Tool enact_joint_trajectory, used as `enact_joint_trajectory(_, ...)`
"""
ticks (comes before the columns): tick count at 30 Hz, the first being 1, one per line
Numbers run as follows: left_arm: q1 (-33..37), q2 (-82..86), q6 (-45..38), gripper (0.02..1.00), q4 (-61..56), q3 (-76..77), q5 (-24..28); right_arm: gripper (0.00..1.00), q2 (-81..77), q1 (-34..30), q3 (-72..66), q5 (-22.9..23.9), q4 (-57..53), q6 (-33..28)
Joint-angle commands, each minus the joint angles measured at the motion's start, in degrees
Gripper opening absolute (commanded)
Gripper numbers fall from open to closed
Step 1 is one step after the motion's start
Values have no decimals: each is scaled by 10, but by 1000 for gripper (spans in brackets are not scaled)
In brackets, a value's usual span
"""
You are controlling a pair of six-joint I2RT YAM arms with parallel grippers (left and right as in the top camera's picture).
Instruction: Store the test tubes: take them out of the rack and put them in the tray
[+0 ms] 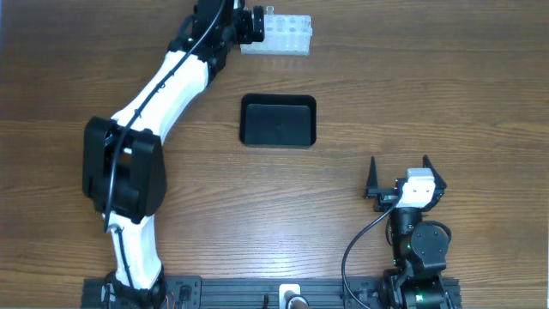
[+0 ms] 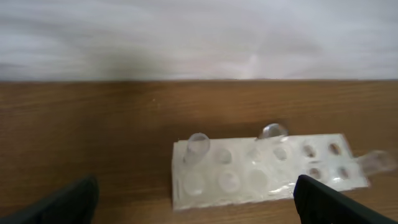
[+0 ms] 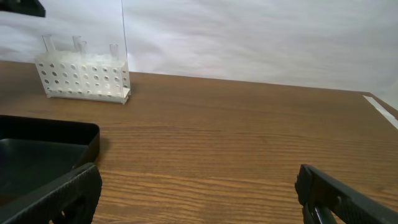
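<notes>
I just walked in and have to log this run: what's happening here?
The left gripper is open, poised at the rack near the far edge of the table. The rack holds three tubes. The tray in the middle has no tubes yet. The right gripper sits open near its base, holding nothing.
</notes>
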State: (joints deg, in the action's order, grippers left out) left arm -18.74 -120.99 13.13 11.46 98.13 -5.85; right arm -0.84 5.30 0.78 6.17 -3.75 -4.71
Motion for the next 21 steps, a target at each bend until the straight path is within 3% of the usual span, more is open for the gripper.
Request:
enact_joint_trajectory(1,2,-49,9,996,23,64,-23,991,5,3,-5,8,1,-1)
enact_joint_trajectory(21,2,-137,22,978,37,156,-64,993,5,3,-5,8,1,-1)
